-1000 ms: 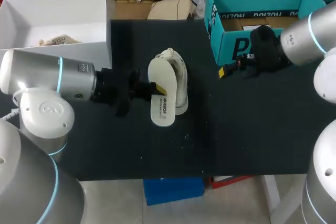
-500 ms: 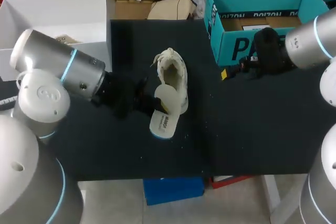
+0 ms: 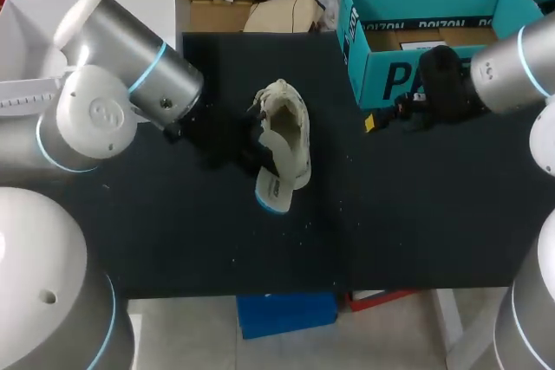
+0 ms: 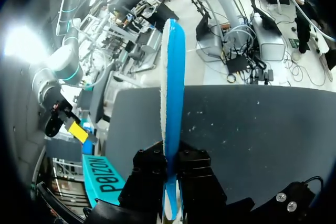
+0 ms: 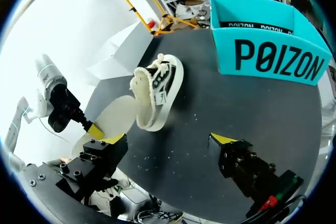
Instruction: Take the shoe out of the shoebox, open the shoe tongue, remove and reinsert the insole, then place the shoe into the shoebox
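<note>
Gripping the insole (image 4: 172, 77) edge-on, the left gripper (image 4: 171, 174) is clenching the middle of its long edge between its jaws, and the rest is standing out ahead of them. The shoe (image 5: 160, 95) is standing on its sole close beside those jaws, well ahead of the right gripper (image 5: 168, 140), whose jaws are hanging wide and empty. The insole is looking thin, light and bendy — likely buckling if pushed — so the shoe's firmer heel collar is probably offering the steadier hold.
</note>
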### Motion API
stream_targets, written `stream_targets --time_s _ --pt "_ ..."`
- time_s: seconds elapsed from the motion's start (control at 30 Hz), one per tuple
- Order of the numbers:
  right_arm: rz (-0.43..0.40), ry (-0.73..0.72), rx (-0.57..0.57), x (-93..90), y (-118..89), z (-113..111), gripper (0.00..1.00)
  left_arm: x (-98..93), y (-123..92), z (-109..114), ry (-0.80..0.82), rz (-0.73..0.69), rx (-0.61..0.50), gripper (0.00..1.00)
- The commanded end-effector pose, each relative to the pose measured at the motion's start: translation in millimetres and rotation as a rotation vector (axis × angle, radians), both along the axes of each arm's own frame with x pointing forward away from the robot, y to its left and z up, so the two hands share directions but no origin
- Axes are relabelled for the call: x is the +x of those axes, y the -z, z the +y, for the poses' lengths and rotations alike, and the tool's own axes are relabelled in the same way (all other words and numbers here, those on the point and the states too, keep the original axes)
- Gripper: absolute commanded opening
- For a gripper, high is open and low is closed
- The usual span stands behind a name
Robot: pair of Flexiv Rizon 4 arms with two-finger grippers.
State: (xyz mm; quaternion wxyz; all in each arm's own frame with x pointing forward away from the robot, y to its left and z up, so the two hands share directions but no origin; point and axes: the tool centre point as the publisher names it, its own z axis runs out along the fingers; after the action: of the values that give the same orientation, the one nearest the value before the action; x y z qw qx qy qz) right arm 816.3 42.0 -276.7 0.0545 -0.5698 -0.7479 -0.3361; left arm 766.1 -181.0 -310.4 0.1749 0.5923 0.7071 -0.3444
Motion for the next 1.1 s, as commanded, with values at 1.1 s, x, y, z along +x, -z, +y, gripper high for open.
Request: stream_targets --time_s 1.1 --pt "0.002 0.001 -0.003 0.3 -1 1 1.00 125.9 55 -34 -0.056 0.000 -0.054 0.00"
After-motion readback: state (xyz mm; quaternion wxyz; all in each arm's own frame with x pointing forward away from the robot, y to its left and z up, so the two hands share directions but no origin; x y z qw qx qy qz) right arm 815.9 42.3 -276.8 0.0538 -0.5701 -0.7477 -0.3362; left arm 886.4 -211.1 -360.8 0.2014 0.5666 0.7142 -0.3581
